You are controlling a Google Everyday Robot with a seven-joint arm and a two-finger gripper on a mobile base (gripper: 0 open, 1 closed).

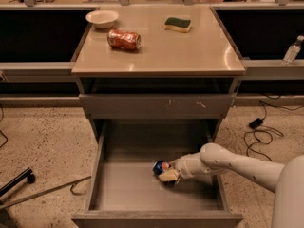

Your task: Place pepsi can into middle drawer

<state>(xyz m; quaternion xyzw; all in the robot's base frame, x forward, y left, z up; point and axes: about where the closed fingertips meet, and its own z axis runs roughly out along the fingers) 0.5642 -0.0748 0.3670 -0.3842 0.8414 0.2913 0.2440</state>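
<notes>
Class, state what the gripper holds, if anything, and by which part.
Cannot be told for sure: the gripper, inside the middle drawer, sits against the near side of the pepsi can, whose end pokes out left.

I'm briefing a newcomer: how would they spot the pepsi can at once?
Look at the central cabinet and its pulled-out middle drawer near the floor. The pepsi can is inside it, right at the robot's hand. It is small and blue, unlike the orange-red can up on the cabinet top.
</notes>
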